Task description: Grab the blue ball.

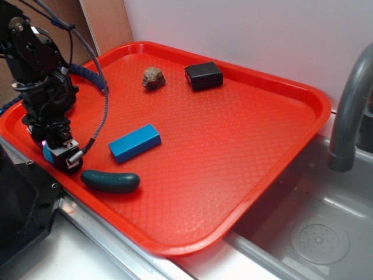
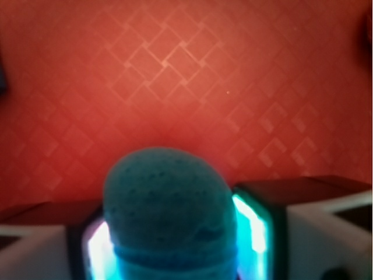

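The blue ball (image 2: 169, 210) fills the bottom of the wrist view, knitted and dimpled, squeezed between the two glowing pads (image 2: 252, 224). My gripper (image 2: 172, 239) is shut on it just above the red tray (image 2: 175, 76). In the exterior view the gripper (image 1: 58, 153) hangs over the tray's near-left corner, and only a sliver of the blue ball (image 1: 46, 153) shows at its fingers.
On the red tray (image 1: 233, 146) lie a blue rectangular block (image 1: 134, 142), a dark green curved piece (image 1: 111, 181), a brown lumpy object (image 1: 153, 77) and a black block (image 1: 204, 75). A grey sink (image 1: 315, 233) with a faucet (image 1: 349, 111) is to the right.
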`<state>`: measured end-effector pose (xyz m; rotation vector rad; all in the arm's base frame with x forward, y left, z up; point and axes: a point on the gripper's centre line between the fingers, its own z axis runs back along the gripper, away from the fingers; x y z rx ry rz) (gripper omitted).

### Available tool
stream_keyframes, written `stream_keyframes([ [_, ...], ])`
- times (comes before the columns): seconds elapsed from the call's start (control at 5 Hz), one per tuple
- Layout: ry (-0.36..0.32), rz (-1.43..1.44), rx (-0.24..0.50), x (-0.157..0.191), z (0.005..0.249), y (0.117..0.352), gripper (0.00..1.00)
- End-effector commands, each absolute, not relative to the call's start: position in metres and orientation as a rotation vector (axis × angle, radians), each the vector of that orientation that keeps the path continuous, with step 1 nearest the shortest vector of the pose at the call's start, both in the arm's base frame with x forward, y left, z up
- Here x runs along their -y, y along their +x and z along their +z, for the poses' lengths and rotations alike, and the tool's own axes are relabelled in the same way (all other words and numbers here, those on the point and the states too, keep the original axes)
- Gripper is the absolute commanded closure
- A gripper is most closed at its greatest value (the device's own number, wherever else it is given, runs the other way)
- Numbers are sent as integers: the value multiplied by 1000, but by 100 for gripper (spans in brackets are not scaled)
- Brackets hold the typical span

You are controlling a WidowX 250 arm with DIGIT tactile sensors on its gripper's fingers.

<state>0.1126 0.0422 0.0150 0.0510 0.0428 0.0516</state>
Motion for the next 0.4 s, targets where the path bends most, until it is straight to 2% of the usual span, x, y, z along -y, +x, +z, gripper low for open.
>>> stream_keyframes([
  [0.0,139,-14,-7,-41,90,134,100],
  [0.2,184,-2,0,-38,136,144,100],
])
